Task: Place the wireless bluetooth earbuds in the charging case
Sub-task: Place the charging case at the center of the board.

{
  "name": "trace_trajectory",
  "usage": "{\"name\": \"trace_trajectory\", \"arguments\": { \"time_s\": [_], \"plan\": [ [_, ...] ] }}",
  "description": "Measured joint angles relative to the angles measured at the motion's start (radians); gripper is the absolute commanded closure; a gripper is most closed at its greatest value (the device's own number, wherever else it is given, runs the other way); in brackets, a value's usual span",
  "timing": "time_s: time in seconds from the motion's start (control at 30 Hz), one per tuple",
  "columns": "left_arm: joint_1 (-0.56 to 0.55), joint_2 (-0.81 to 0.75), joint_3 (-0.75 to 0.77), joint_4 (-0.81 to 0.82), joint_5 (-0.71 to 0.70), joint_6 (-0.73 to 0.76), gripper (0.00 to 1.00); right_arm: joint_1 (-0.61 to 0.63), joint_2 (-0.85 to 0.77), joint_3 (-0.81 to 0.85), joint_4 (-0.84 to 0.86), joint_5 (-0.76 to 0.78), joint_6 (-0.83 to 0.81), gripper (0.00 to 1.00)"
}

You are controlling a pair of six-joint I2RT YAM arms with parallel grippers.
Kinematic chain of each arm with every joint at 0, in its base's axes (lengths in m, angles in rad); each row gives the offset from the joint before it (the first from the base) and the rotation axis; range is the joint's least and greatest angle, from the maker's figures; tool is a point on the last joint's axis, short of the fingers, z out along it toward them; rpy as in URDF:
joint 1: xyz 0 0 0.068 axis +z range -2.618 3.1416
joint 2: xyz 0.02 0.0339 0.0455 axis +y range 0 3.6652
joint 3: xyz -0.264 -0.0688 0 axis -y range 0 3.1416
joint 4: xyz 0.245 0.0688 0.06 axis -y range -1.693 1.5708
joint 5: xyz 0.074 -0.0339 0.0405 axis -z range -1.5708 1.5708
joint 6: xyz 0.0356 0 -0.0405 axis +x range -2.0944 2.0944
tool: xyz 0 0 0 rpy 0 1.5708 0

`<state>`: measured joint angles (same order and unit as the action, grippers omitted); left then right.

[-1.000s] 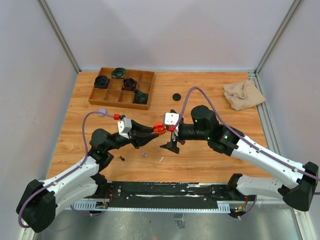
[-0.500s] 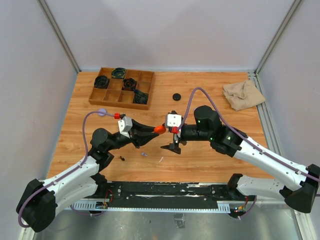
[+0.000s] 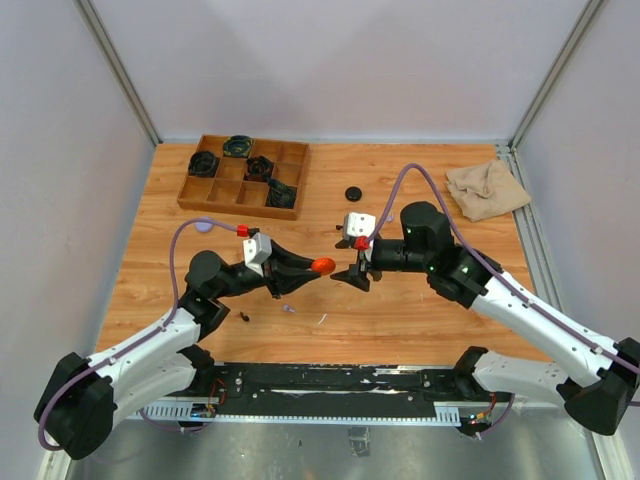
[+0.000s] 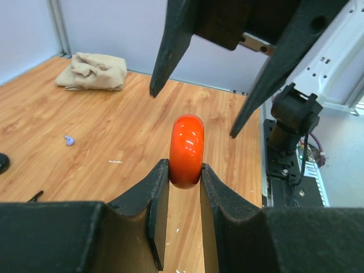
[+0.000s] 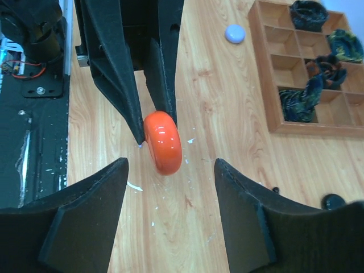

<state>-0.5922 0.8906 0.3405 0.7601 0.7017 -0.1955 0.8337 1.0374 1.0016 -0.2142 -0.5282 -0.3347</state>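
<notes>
Left gripper (image 4: 185,169) grips 1 orange-red case (image 4: 186,145); 2 lavender earbuds (image 4: 69,140) on table (image 4: 114,102).

1. A wooden table (image 3: 420,190) with a light, plank-grained top fills the middle of the view.
2. Plain pale walls close it in: a back wall (image 3: 330,70), a left wall (image 3: 60,200) and a right wall (image 3: 590,150).
3. Grey metal posts (image 3: 115,68) run up the two back corners.
4. A black rail (image 3: 340,385) lines the near edge, with a grey metal sheet (image 3: 350,450) below it.
5. The light is even and soft.
</notes>
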Motion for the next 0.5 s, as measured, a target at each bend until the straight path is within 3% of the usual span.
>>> {"name": "trace_trajectory", "arguments": {
  "time_s": [0.27,0.5],
  "plan": [
    [0.000,0.018,0.020,-0.003,0.073,0.004,1.00,-0.036,0.067,0.000,-0.001,-0.116,0.022,0.44],
    [0.000,0.040,0.032,-0.006,0.116,0.004,1.00,-0.038,0.105,0.000,-0.003,-0.171,0.024,0.57]
  ]
}}
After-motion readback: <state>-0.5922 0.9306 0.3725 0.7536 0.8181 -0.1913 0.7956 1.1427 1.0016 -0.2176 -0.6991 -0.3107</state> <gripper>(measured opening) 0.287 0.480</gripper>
